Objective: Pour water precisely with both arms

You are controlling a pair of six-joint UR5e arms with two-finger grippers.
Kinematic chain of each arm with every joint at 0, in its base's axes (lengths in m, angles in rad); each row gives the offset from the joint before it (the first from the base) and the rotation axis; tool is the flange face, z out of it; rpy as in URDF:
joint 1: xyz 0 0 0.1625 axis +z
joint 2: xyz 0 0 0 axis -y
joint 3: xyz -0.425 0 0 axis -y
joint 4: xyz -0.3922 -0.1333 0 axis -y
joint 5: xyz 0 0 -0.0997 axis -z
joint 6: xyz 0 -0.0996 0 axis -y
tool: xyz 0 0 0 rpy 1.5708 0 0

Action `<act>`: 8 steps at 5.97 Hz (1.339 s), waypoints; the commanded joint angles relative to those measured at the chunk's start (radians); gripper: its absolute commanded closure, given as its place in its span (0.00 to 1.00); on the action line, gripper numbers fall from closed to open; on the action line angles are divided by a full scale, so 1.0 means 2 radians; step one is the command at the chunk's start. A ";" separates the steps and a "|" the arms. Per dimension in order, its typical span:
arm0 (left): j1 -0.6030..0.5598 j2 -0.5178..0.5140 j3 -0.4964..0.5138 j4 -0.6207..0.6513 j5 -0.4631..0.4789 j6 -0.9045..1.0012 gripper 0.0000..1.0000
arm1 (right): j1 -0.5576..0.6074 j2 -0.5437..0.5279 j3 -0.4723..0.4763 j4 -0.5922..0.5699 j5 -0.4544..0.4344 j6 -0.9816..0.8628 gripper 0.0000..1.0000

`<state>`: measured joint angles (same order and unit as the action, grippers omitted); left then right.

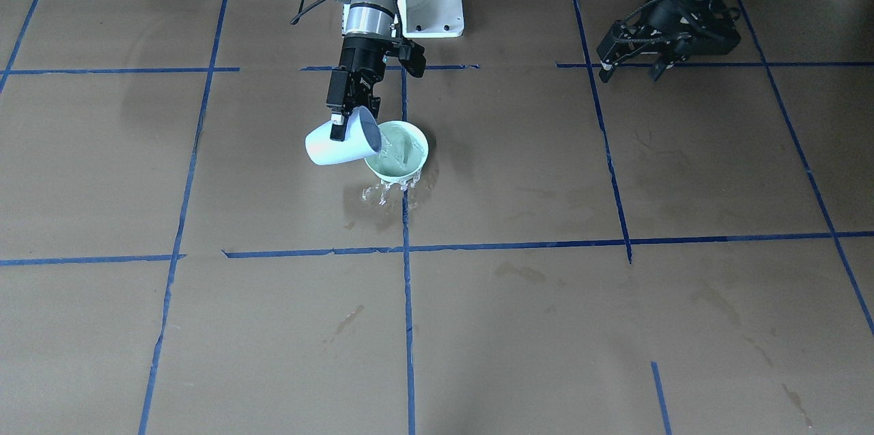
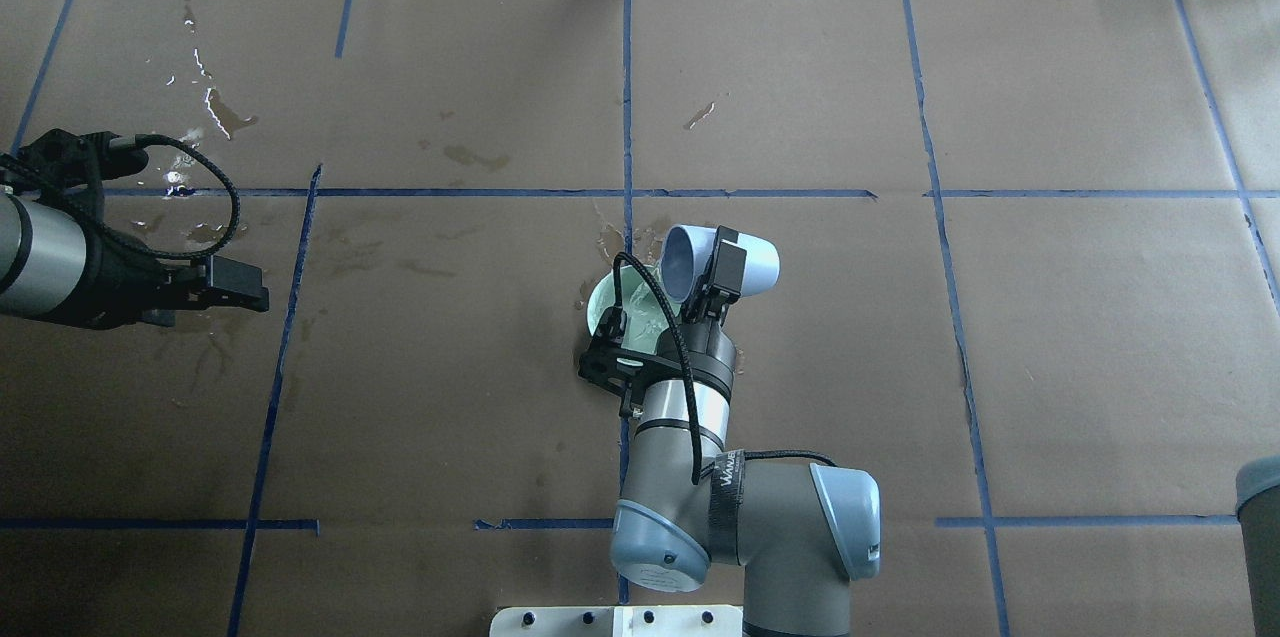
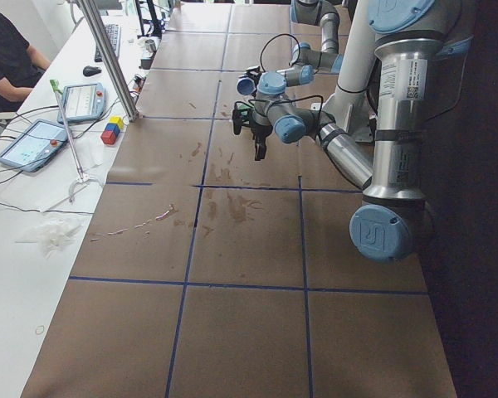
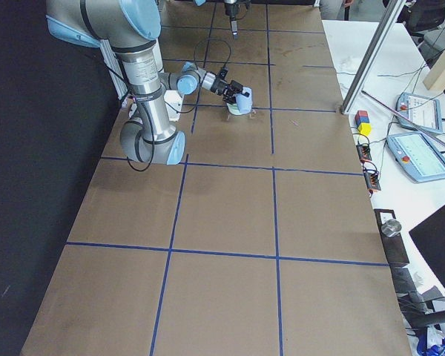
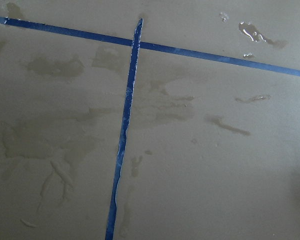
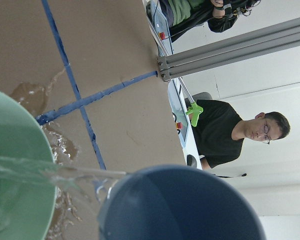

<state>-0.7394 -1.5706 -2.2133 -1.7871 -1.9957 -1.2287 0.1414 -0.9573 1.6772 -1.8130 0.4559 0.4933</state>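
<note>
Two right fingers [image 1: 336, 129]: gripping across the cup's body, one outside and its partner outside on the opposite side.
Right gripper [image 1: 345, 122]: holding the cup tipped sideways, with its mouth toward the bowl.
Cup [image 1: 331, 149]: one, pale and smooth. It looks light and rigid and is likely slippery when wet, so a firm rim pinch or a hold round the body should be suiting it.
Water [image 6: 65, 172]: running in one thin stream from the cup's lip into the bowl. It is shifting freely, so slow tilting looks wise.
Bowl [image 1: 412, 173]: one, mint green, standing on the table [image 1: 614, 319] and taking the water.
Spill [image 1: 386, 194]: glistening puddles lying against the bowl's foot.
Left gripper [image 1: 631, 69]: fingers spread, holding nothing, hovering well apart from the bowl.
Arms: two, right arm [image 2: 690, 417] pouring, left arm [image 2: 50, 262] idling.
</note>
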 commanded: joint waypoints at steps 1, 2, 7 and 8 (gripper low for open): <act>0.000 0.001 -0.002 0.000 0.000 -0.001 0.00 | -0.002 0.000 0.007 -0.002 -0.002 0.014 1.00; 0.000 0.001 -0.002 0.000 0.000 -0.001 0.00 | -0.006 -0.011 0.010 0.046 0.001 0.073 1.00; 0.000 0.001 -0.002 0.000 0.000 -0.001 0.00 | 0.010 -0.040 0.012 0.250 0.044 0.214 1.00; 0.001 0.000 -0.002 0.000 0.000 -0.001 0.00 | 0.011 -0.047 0.013 0.278 0.044 0.245 1.00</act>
<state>-0.7389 -1.5698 -2.2178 -1.7871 -1.9957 -1.2302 0.1576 -1.0359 1.7013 -1.3129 0.5395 0.9190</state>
